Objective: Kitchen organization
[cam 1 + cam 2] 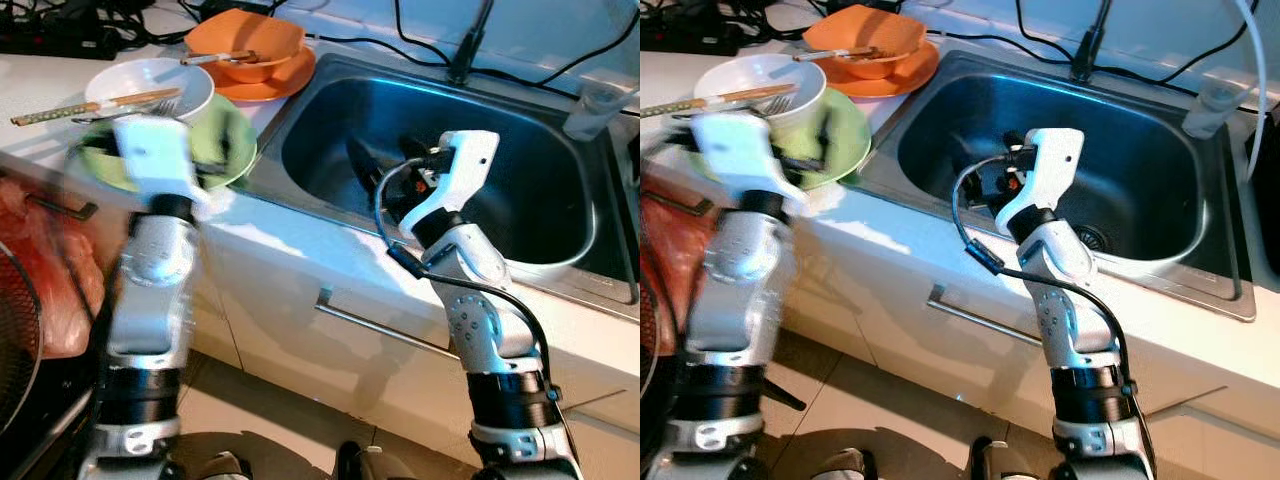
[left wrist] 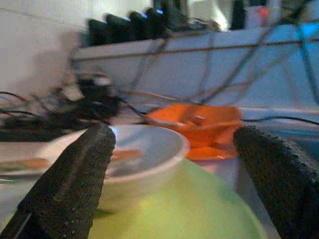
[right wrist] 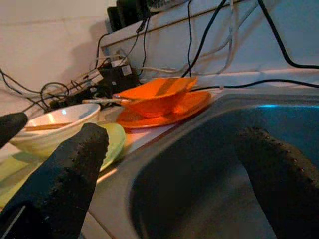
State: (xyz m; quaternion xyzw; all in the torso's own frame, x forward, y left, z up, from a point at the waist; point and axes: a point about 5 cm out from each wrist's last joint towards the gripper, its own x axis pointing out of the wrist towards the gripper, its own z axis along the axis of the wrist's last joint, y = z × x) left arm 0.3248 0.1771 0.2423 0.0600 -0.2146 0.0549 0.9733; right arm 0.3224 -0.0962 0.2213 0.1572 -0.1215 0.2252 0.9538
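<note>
A white bowl (image 1: pixel 150 85) holding chopsticks (image 1: pixel 90 105) and a fork (image 1: pixel 135 113) sits on a green plate (image 1: pixel 228 150) on the counter left of the sink (image 1: pixel 520 215). Behind them an orange bowl (image 1: pixel 245 45) with a utensil in it rests on an orange plate (image 1: pixel 285 82). My left gripper (image 2: pixel 174 174) is open just above the green plate, pointing at the white bowl; the arm is blurred. My right gripper (image 1: pixel 385 160) is held open above the sink basin near its left wall, holding nothing.
A clear glass (image 1: pixel 597 105) stands at the sink's back right. The faucet base (image 1: pixel 465 60), cables and a power strip (image 1: pixel 50 40) line the back of the counter. A cabinet handle (image 1: pixel 380 325) runs below the counter edge. A reddish object (image 1: pixel 45 270) lies at the left.
</note>
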